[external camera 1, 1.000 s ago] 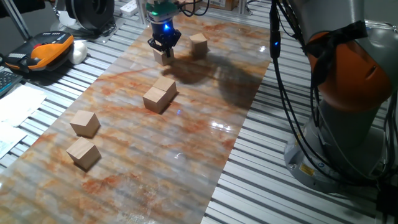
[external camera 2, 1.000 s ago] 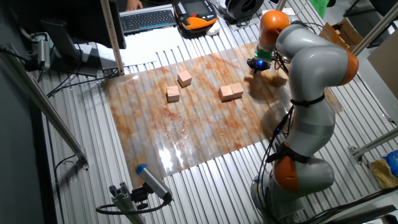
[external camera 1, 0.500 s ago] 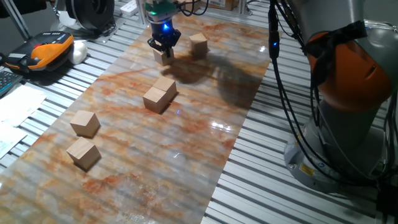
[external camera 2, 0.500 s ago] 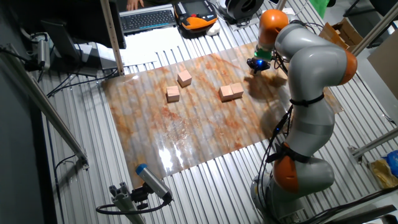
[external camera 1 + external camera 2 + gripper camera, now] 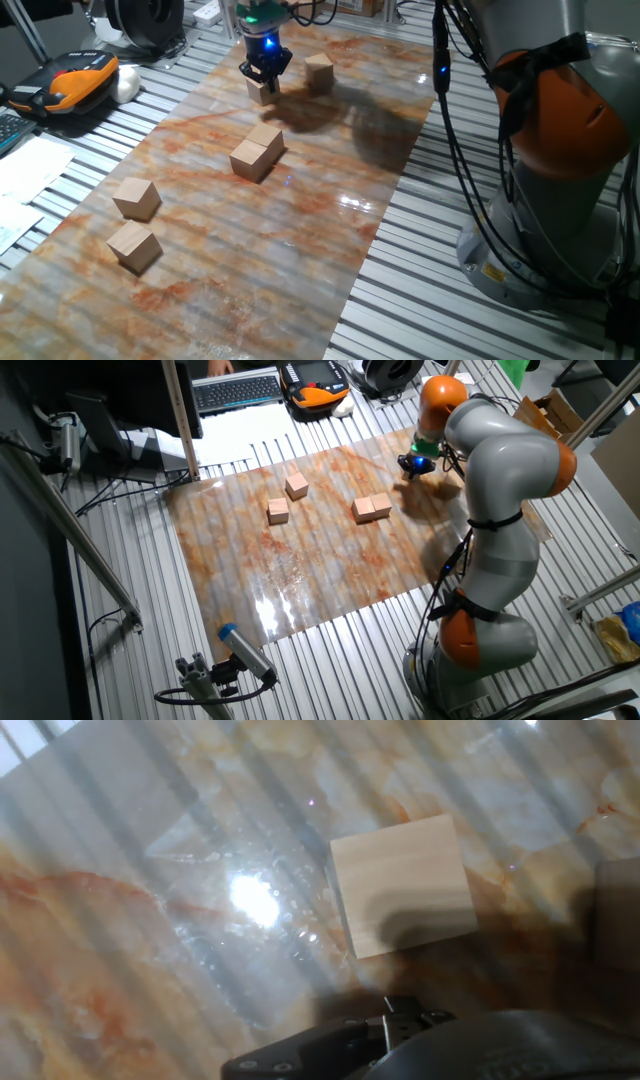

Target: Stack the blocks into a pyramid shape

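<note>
The arm is being held stretched far over the bench (image 5: 330, 215), its wrist bent steeply down. The pincer (image 5: 266, 78) (image 5: 412, 468) is being kept low near the surface, pointed downward; its jaws are shut.

Even overhead light fills both fixed views, sharp throughout. The glossy orange-veined marbled sheet (image 5: 300, 200) shows white glare patches and soft arm shadows. The hand view is blurred, with a bright hotspot beside one light tan wooden cube (image 5: 402, 885)
</note>
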Robot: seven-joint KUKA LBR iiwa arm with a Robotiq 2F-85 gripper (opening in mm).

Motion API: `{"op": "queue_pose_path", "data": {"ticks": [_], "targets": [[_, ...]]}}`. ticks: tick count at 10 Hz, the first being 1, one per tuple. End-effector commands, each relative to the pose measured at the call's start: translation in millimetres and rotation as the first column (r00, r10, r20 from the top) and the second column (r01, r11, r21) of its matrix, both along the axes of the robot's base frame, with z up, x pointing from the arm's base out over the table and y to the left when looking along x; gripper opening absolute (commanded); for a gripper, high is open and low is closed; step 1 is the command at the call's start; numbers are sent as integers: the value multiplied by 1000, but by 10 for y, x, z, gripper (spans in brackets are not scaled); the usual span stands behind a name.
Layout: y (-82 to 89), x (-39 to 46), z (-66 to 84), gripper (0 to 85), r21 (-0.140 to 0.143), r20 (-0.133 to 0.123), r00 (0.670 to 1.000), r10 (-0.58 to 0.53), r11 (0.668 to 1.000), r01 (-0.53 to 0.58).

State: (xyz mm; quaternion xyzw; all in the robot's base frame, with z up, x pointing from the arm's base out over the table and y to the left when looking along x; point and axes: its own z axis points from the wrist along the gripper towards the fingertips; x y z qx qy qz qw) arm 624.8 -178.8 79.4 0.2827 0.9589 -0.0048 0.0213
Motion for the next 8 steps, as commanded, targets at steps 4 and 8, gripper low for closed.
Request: {"op": "queue_pose_path", "data": {"ticks": [4,8], "targets": [[-5,-1,0,0,44,10,999,45,998,-45],[-5,-1,0,0,30,9,999,50,998,-51]]}}
